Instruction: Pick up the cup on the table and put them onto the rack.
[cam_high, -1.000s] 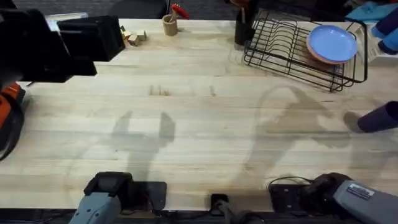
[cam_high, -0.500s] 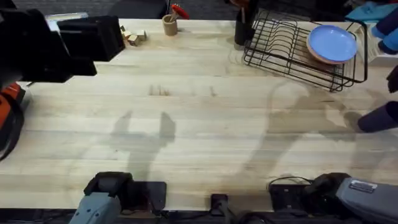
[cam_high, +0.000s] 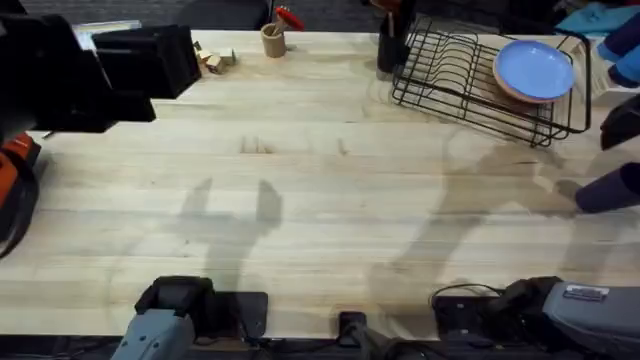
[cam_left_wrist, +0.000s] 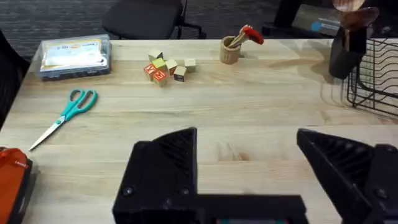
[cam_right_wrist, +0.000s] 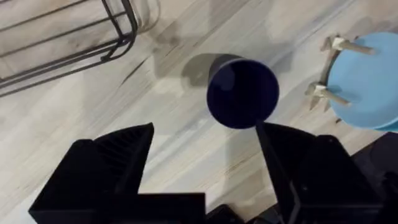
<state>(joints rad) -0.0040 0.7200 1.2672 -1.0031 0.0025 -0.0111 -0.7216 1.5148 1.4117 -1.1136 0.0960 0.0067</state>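
The cup (cam_high: 608, 188) is a small dark navy round one, standing on the table (cam_high: 320, 200) at its far right edge. In the right wrist view the cup (cam_right_wrist: 242, 92) is seen from above, open side up, just ahead of the gap of my right gripper (cam_right_wrist: 205, 146). That gripper is open, hovering above the cup and not touching it. The black wire rack (cam_high: 480, 80) stands at the back right and carries a light-blue plate (cam_high: 535, 68). My left gripper (cam_left_wrist: 249, 155) hangs open and empty high over the table's left side.
A tan wooden cup (cam_high: 273, 40), coloured blocks (cam_left_wrist: 165, 67), scissors (cam_left_wrist: 68, 112) and a clear plastic box (cam_left_wrist: 74, 55) lie at the back left. A black utensil holder (cam_high: 392, 45) stands by the rack's left end. A light-blue round object (cam_right_wrist: 367, 81) lies beyond the cup.
The right arm's shadow has slid rightward towards the cup, and a dark part of that arm has come into the overhead view's right edge. The left arm and the cup have not moved.
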